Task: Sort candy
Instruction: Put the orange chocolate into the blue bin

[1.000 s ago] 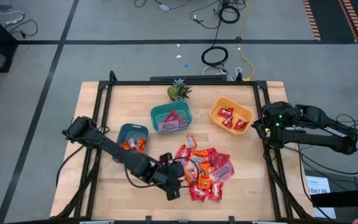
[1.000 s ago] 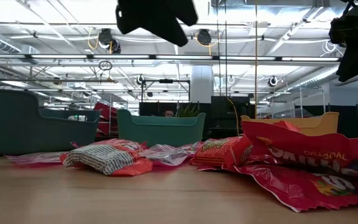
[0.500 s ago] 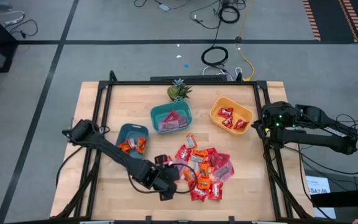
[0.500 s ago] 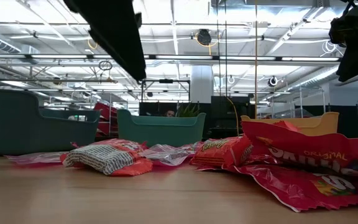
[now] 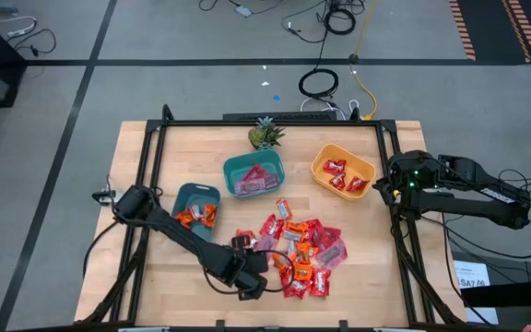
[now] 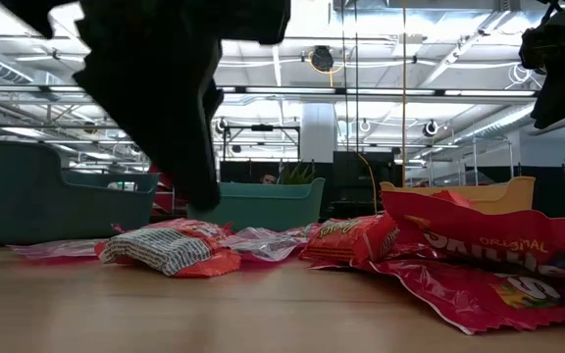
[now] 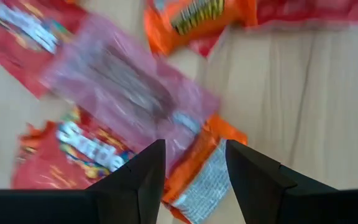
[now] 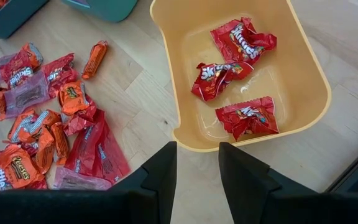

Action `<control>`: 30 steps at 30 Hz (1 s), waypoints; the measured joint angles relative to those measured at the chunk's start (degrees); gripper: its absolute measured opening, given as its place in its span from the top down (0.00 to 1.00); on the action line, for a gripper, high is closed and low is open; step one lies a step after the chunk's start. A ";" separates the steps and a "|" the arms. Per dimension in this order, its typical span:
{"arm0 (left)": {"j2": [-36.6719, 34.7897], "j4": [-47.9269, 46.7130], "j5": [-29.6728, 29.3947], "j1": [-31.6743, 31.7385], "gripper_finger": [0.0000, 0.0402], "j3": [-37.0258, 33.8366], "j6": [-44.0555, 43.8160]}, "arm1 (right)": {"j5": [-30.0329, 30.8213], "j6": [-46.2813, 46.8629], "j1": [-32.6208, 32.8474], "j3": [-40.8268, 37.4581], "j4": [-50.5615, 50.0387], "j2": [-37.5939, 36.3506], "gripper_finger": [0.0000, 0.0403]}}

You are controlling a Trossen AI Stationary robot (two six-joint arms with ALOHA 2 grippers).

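On the left of the desk (image 5: 155, 277) stands a small teal bowl (image 5: 196, 195) with a few orange-wrapped candies (image 5: 194, 216) already in it. From that side the left arm reaches toward the near middle, and its left pincer (image 5: 252, 277) hovers low at the near-left edge of the loose candy pile (image 5: 300, 254); its fingers stand apart with nothing between them, and the wrist view shows a pink-purple wrapper (image 7: 126, 87) and an orange one (image 7: 197, 174) lying just beyond the fingertips. Farther back, near the middle, a larger teal bowl (image 5: 253, 164) holds some pink-purple candies (image 5: 256, 180), and behind it sits a small green plant (image 5: 265, 136). The pile, a mix of red, orange and pink-purple packets, spreads over the near middle of the desk and is still by far the largest group. To its far right the yellow bowl (image 5: 318, 166) has three red packets (image 8: 238, 74) inside. At the right edge the right arm waits, its right pincer (image 8: 197, 168) hanging just off the right side of the yellow bowl, its fingers a little apart and empty. Judging by this, each colour has its bowl and a start has been made in all three, yet most of the sorting remains: well over a dozen packets still lie unsorted.
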 joint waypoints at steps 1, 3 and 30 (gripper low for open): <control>0.44 -0.09 1.04 0.00 0.56 0.00 0.00 | 0.00 -0.06 0.00 0.00 0.00 0.00 0.72; 1.37 -0.05 3.55 0.00 0.56 0.00 0.24 | 0.00 -0.09 -0.02 0.00 0.00 0.00 0.72; 3.95 -7.65 7.29 -0.48 0.91 4.47 0.17 | 0.00 -0.35 -0.02 0.00 -0.02 0.00 0.72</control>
